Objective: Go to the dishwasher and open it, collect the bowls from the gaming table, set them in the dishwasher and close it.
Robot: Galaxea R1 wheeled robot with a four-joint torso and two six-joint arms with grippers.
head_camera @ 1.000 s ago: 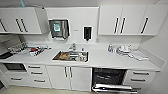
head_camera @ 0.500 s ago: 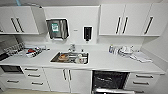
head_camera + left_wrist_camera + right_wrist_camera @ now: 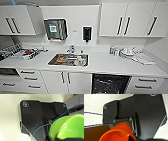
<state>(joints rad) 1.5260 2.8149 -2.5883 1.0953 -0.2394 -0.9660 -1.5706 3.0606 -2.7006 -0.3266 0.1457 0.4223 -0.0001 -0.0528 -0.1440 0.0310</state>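
Low in the head view, the dishwasher (image 3: 110, 84) stands open under the white countertop, right of the sink, its inside dark with racks. A bright green bowl (image 3: 70, 127) shows large in the left wrist view, with my left gripper (image 3: 68, 139) shut on its rim at the frame's edge. In the right wrist view an orange bowl (image 3: 119, 132) sits close to the camera, and my right gripper (image 3: 131, 138) is shut on it. Pale floor lies behind both bowls.
A steel sink (image 3: 68, 60) holding dishes is set in the countertop (image 3: 105, 66). Stacked plates and bottles (image 3: 126, 52) stand at the right, clutter (image 3: 28, 53) at the left. A towel dispenser (image 3: 55, 29) and a soap dispenser (image 3: 86, 33) hang on the wall between white cabinets.
The whole head picture has shifted: the counter and sink have grown and slid down as the camera comes nearer the kitchen unit. The dishwasher stays open.
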